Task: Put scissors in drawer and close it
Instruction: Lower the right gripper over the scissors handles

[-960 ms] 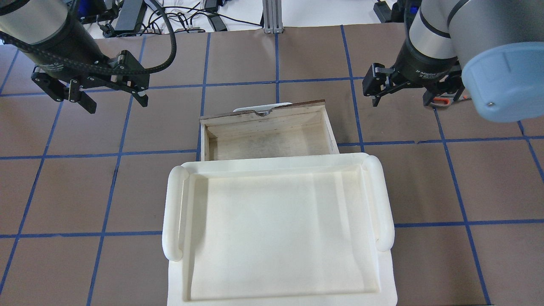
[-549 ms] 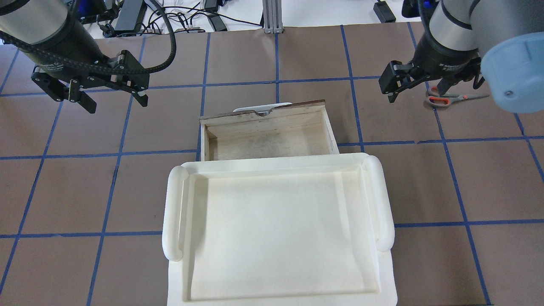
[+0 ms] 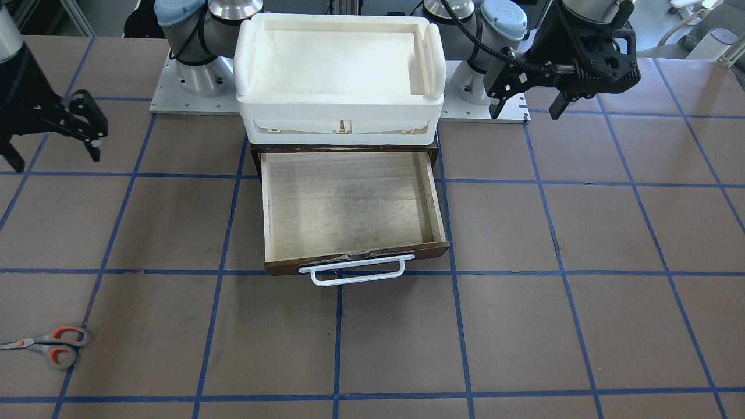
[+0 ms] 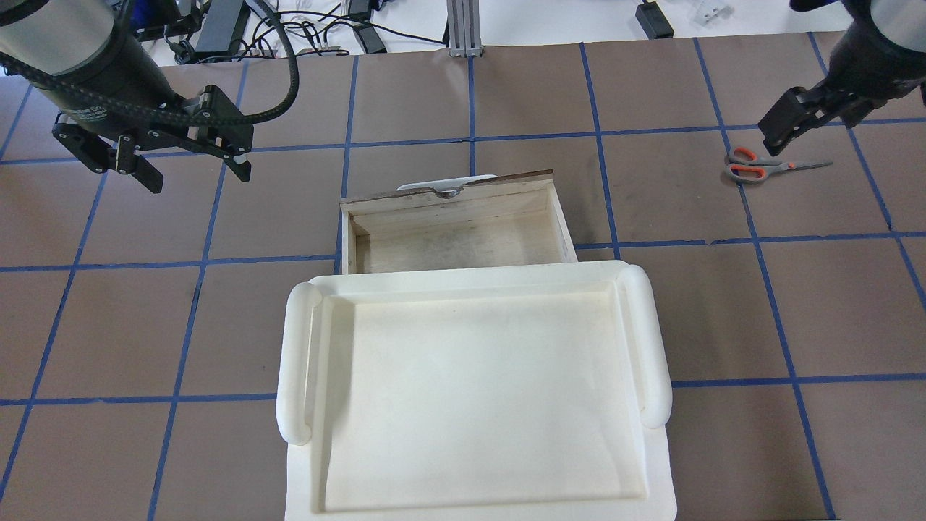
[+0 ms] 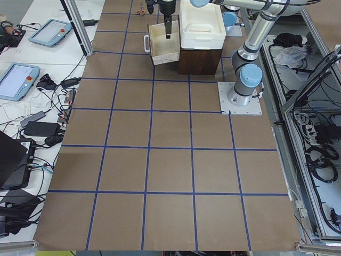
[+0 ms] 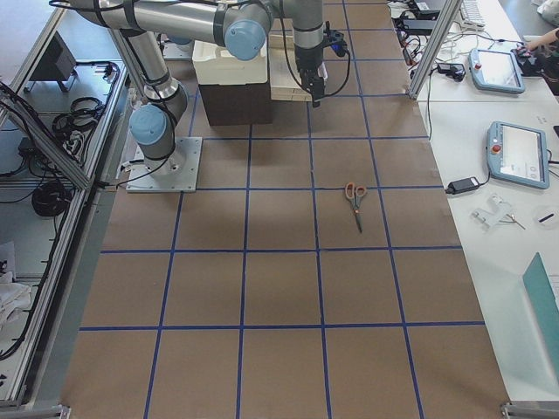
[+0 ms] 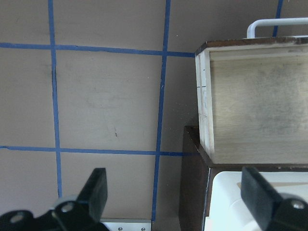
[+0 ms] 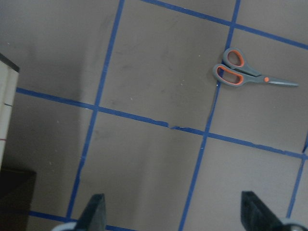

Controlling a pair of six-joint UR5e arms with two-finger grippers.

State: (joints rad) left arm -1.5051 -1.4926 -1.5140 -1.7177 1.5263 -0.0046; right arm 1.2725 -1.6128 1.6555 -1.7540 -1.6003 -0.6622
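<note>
The scissors [image 4: 767, 166] lie flat on the brown table at the far right, blades pointing right; they also show in the front view [image 3: 49, 346] and the right wrist view [image 8: 243, 72]. The drawer [image 4: 456, 231] stands pulled open and empty, its white bar handle [image 3: 352, 273] at the front. My right gripper [image 3: 52, 154] is open and empty, hovering near the scissors, one finger [image 4: 778, 134] showing overhead. My left gripper [image 4: 199, 177] is open and empty, hovering left of the drawer.
A white foam tray [image 4: 651, 340] sits on top of the dark brown cabinet [image 7: 192, 159] that holds the drawer. Cables and power bricks [image 4: 304, 29] lie beyond the table's far edge. Blue tape lines grid the table.
My right gripper has moved right, away from the drawer, and now hangs by the scissors, which it no longer covers. The left arm, drawer and scissors have not moved.
</note>
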